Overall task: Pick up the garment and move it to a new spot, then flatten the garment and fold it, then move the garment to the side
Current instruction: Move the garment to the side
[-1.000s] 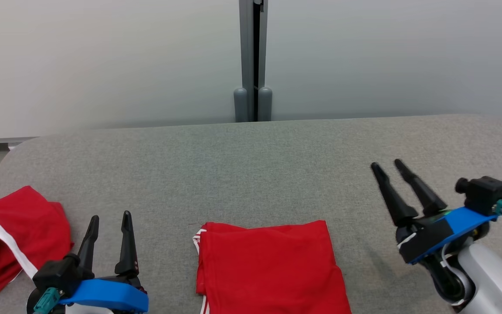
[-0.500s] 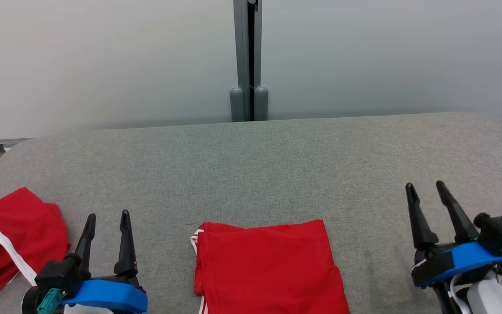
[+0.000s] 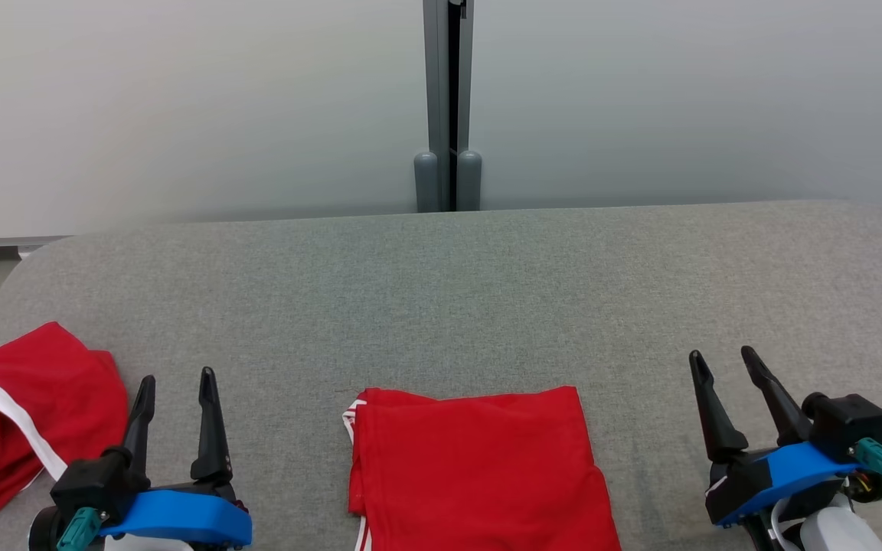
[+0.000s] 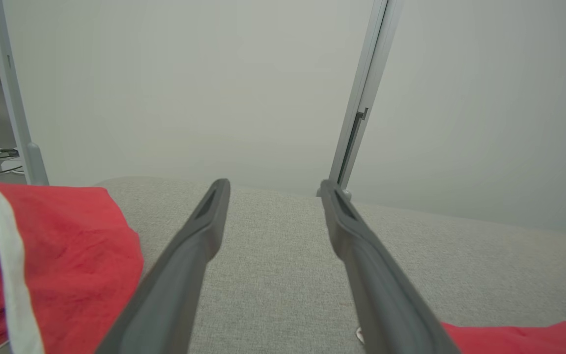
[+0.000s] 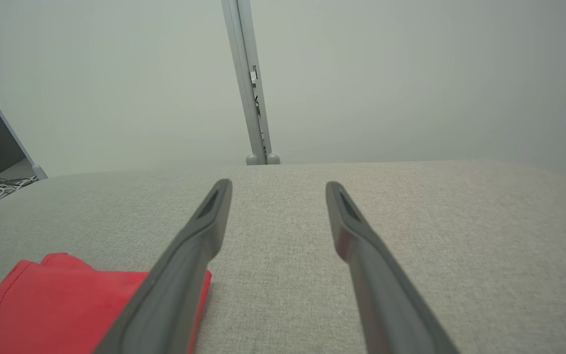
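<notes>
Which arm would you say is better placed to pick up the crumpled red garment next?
Left arm: its open jaws stand just beside the crumpled garment, whereas the folded garment lies between that and the right arm.

where our three cameras sit

from the head we look forward and down over the grey table [image 3: 441, 291] toward the wall post [image 3: 449, 107]. our wrist cameras sit low over it, facing that post; all three share the folded red garment [image 3: 479, 474].
</notes>
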You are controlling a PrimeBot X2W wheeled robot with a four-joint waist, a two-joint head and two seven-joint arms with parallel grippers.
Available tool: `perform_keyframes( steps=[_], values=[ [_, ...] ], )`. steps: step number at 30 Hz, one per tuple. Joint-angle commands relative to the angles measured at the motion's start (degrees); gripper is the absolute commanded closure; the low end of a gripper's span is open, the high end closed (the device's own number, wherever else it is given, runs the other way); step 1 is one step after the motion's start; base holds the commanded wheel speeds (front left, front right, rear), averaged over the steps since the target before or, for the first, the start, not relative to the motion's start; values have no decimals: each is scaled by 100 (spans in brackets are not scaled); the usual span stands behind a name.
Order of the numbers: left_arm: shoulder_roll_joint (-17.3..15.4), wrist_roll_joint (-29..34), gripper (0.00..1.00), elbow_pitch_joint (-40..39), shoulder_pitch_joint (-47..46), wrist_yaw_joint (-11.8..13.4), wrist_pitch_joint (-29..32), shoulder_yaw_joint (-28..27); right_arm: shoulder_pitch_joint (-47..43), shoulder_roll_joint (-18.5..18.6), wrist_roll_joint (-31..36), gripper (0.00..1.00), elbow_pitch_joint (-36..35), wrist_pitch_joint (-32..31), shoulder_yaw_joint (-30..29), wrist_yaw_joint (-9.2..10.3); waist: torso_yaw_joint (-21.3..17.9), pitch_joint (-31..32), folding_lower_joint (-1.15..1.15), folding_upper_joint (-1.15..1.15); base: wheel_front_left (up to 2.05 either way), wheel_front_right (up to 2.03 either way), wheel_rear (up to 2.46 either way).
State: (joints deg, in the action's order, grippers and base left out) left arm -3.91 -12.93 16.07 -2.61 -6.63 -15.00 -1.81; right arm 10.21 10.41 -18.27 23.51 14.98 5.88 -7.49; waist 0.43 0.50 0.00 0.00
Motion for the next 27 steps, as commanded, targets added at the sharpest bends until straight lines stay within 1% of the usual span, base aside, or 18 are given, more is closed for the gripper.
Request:
perform_keyframes(
  steps=[1,4,5,7,10,14,17,22,27],
  values=[
    [8,46,0,8,-11,-33,-25,-31,64,25,-24,0,44,25,26,-1,12,0,0,0,0,0,0],
    [23,44,0,25,-13,-39,-25,-40,103,39,-98,0,228,26,194,-1,34,5,0,0,0,0,0],
    [24,44,0,26,-15,-46,-25,-48,143,17,-175,0,333,-69,277,-1,33,-2,0,0,0,0,0],
    [31,59,0,30,-29,-53,-25,-57,287,-11,-315,0,541,-415,658,-2,32,-14,0,0,0,0,0],
    [31,89,0,52,-86,-59,-25,-32,529,-76,-592,0,858,-917,995,-1,72,-33,0,0,0,0,0],
    [45,83,0,69,-126,-77,-25,13,867,-192,-880,0,1410,-1796,1251,-1,196,-50,0,0,0,0,0],
    [53,75,0,81,-132,-84,-25,37,1060,-177,-973,0,1802,-2341,1382,-2,328,-72,0,0,0,0,0],
    [66,78,0,92,-167,-93,-25,65,1307,-192,-1030,0,2383,-2785,1307,-1,539,-158,0,0,0,0,0],
    [75,86,0,104,-227,-93,-25,109,1353,-384,-1289,0,2801,-3371,1447,-2,719,-252,0,0,0,0,0]
  ],
)
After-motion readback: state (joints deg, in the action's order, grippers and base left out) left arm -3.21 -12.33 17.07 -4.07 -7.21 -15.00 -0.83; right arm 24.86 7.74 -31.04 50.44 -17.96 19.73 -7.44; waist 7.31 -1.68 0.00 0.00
